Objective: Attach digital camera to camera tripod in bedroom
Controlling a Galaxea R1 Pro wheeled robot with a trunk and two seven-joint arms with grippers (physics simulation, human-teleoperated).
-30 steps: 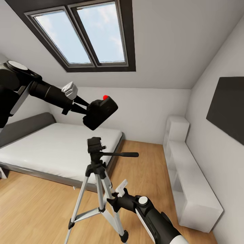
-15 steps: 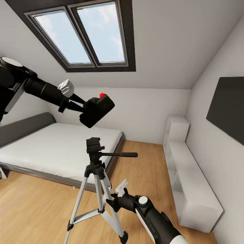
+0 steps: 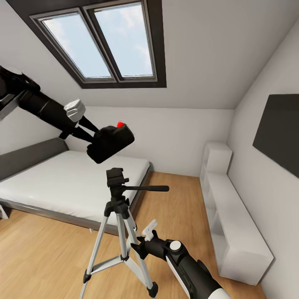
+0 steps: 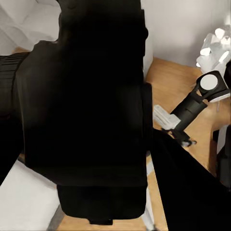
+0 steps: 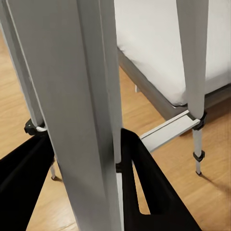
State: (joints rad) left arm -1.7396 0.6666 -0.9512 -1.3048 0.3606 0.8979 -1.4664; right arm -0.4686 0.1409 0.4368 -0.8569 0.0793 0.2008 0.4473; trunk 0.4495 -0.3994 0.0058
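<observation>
Digital camera (image 3: 109, 142), one: black, boxy, humped top, red round button uppermost; tilted, held in the air by left gripper (image 3: 92, 135), jaws clamped on its rear; above and slightly left of the tripod head, apart from it

Camera tripod (image 3: 118, 216), one: three silver legs, black joints and feet, black head, long black handle pointing right; standing on wooden floor (image 3: 37, 249) near foot corner of bed (image 3: 62, 182)

Right gripper (image 5: 82, 185), one: two black fingers either side of a silver tripod leg, closed around it

Skylight (image 3: 99, 41), one, double-paned, dark frame

White low shelving (image 3: 232, 224), one run, along right wall
</observation>
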